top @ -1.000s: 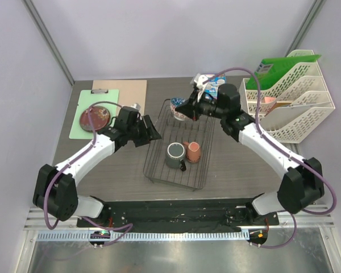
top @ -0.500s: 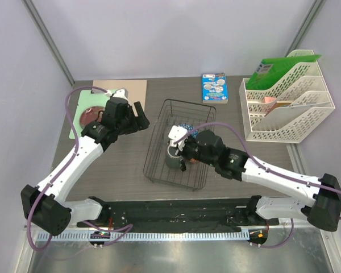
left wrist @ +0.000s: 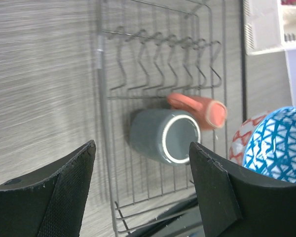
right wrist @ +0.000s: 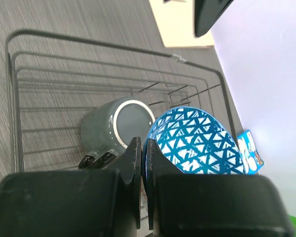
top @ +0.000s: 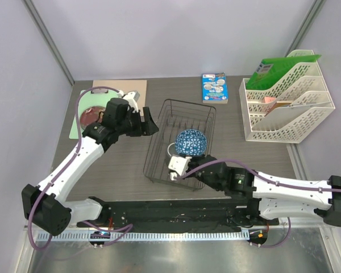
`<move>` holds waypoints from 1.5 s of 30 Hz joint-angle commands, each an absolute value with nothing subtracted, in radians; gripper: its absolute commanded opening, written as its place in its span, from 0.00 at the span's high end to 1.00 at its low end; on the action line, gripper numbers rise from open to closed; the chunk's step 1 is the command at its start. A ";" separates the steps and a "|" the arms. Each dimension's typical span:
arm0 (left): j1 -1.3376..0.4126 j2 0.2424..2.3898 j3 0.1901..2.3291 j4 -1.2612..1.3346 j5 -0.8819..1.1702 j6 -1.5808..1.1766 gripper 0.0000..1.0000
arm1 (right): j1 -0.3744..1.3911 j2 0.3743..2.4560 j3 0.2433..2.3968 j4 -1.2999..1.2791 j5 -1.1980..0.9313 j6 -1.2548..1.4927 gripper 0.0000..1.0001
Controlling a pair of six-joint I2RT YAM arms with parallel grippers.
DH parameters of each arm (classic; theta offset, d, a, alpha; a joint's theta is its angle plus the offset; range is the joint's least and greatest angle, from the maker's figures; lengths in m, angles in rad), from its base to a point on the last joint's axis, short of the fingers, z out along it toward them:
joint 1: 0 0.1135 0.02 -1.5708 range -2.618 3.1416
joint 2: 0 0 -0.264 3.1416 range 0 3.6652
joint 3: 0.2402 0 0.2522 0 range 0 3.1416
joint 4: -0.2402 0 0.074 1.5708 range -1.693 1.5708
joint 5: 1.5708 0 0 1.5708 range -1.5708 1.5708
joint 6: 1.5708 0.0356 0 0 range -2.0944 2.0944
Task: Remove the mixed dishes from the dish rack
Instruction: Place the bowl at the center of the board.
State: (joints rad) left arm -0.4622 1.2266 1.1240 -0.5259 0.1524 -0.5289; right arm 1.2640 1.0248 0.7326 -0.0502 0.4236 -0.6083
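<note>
Bowl, higher up over the dish rack before, now hangs over it, rim pinched in the right claw. Left claw stays wide open beside the rack's left side. Mug and cup lie inside.

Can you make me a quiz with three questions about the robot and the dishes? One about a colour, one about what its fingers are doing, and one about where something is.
1. Inside, the bowl is: A blue, B yellow, C black.
2. The right fingers are: A wide open, B shut on the bowl, C holding nothing.
3. The plate sits: A in the bowl, B on the green mat, C between the right fingers.

Answers: 1 A, a blue pattern covers its inside. 2 B, they pinch its rim. 3 B, it lies on the green mat, away from the bowl.
</note>
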 commanded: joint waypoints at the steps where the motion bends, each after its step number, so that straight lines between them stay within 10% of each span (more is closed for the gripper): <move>1: -0.460 1.201 1.118 -0.456 0.296 -0.482 0.24 | 1.264 0.911 0.752 0.060 0.378 -0.617 0.99; 35: -0.643 1.247 1.163 -0.551 0.413 -0.436 0.31 | 1.295 0.983 0.825 0.060 0.107 -0.411 0.99; 45: -0.650 1.258 1.124 -0.569 0.439 -0.416 0.69 | 1.295 0.974 0.834 0.052 0.113 -0.423 0.99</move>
State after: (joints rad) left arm -0.6468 1.2583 1.1305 -0.5529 0.4152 -0.4400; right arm 1.2884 0.9939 0.7753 -0.0528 0.1085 -0.3973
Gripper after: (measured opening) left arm 0.400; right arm 0.054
